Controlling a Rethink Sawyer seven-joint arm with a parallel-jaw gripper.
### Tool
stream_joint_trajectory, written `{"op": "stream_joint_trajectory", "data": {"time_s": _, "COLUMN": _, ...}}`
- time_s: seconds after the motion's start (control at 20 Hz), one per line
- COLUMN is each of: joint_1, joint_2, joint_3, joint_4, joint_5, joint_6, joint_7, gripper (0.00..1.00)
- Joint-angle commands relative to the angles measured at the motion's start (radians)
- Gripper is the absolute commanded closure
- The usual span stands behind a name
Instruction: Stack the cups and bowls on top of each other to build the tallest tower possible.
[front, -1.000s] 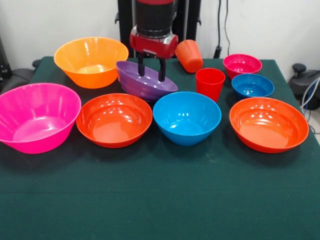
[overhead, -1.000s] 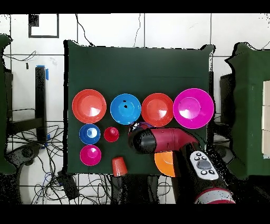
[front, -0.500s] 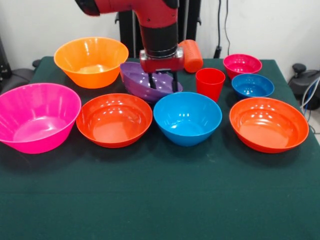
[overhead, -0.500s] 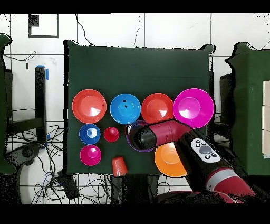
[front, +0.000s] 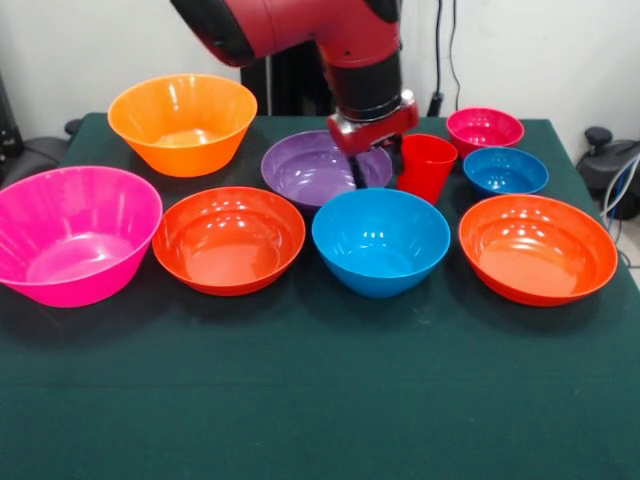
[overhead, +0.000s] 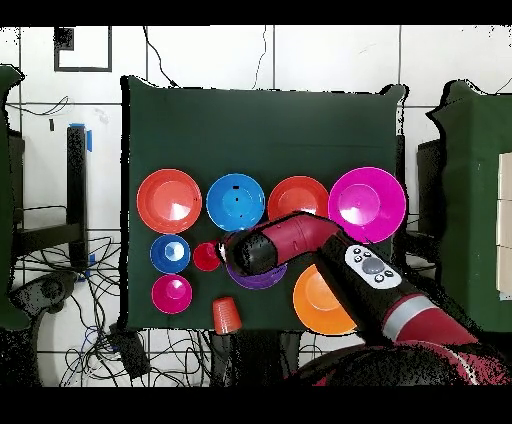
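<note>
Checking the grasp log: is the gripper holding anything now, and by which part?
Cannot be told for sure. The gripper reaches down at the right rim of the purple bowl, which sits level on the table; a grip on it isn't visible.

Robot lab — cloth-draped table (front: 320, 400), cables (overhead: 60, 290)

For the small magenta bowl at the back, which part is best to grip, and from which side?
Grip the thin rim of the small magenta bowl, coming from straight above, one of the jaws inside and one outside. It sits upright, mouth open, probably too wide to span. The rim side away from the small blue bowl looks freest.
</note>
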Motion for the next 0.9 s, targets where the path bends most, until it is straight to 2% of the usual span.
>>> {"op": "stream_joint_trajectory", "data": {"time_s": 0.05, "joint_1": 0.034, "joint_2": 0.029, "joint_3": 0.143, "joint_4": 0.019, "joint_5": -0.076, "joint_6": 0.103, "joint_7": -0.332, "gripper": 0.00}}
{"op": "stream_joint_trajectory", "data": {"time_s": 0.5, "joint_1": 0.043, "joint_2": 0.006, "joint_3": 0.175, "joint_4": 0.010, "joint_5": -0.033, "joint_6": 0.189, "joint_7": -0.325, "gripper": 0.00}}
{"op": "stream_joint_trajectory", "data": {"time_s": 0.9, "joint_1": 0.019, "joint_2": 0.018, "joint_3": 0.168, "joint_4": -0.007, "joint_5": -0.061, "joint_6": 0.163, "joint_7": -0.290, "gripper": 0.00}}
